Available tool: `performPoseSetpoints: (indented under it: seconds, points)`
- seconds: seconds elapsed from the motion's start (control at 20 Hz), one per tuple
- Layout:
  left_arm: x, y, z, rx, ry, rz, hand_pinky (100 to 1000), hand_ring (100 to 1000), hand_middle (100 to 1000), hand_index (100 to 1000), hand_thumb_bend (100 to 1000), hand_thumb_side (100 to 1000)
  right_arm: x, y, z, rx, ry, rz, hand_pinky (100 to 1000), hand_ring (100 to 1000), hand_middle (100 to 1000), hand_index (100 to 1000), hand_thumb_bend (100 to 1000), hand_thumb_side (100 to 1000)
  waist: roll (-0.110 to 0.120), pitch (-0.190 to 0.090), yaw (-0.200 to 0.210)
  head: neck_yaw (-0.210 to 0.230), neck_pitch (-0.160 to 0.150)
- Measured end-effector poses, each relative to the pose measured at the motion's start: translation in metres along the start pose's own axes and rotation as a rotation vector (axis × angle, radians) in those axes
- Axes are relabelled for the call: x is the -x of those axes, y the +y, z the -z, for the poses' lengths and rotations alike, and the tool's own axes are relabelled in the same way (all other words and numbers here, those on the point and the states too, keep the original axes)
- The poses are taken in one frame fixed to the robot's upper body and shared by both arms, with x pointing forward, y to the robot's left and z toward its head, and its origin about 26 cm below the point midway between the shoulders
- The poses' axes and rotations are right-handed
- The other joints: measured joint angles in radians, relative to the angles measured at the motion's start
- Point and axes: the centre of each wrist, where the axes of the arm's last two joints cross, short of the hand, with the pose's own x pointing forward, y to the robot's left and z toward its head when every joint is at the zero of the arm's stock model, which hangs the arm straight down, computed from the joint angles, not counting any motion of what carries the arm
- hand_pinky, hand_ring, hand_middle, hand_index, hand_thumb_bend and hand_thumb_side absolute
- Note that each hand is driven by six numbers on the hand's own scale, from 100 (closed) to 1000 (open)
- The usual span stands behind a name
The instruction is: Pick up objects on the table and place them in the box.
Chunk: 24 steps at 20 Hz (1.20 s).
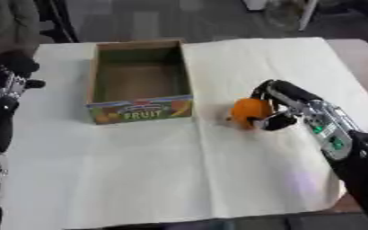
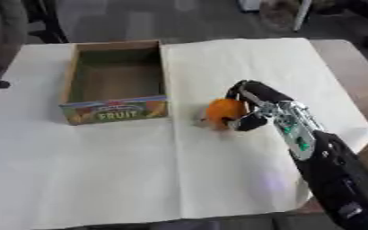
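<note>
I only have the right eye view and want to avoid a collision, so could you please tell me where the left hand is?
Observer: The left hand shows at the view's left edge, beside the box and apart from it.
Operator: Thanks. My right hand grips the orange fruit. Where does the left arm lie?
Observer: It runs down the left edge towards the lower corner, along the table's side.

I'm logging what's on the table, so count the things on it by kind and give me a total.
Orange fruit: 1, with the right hand curled round it
Cardboard fruit box: 1, nothing visible inside
White table cover: 1
Total: 3
</note>
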Motion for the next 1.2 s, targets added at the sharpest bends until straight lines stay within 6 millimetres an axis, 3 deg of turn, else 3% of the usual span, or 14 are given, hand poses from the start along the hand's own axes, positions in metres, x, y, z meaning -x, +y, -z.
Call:
performPoseSetpoints:
  seconds: [0.35, 0.8, 1.2]
  points:
    - [0.0, 0.0, 0.0, 0.0, 0.0, 0.0, 626, 737, 613, 711, 444, 401, -0.017, -0.033, 0.012, 0.174, -0.056, 0.016, 291, 439, 340, 488, 100, 145, -0.004, -0.006, 0.006, 0.0, 0.0]
    - [0.0, -0.001, 0.0, 0.011, 0.003, -0.001, 625, 736, 613, 712, 445, 401, -0.047, -0.082, 0.04, 0.261, -0.153, -0.031, 286, 436, 336, 484, 100, 132, -0.007, -0.012, 0.033, -0.004, 0.0]
    - [-0.001, -0.007, 0.003, 0.039, -0.003, -0.011, 625, 736, 613, 712, 445, 401, -0.07, -0.095, 0.077, 0.279, -0.183, 0.021, 295, 447, 337, 486, 100, 127, -0.009, -0.008, 0.086, -0.024, 0.0]
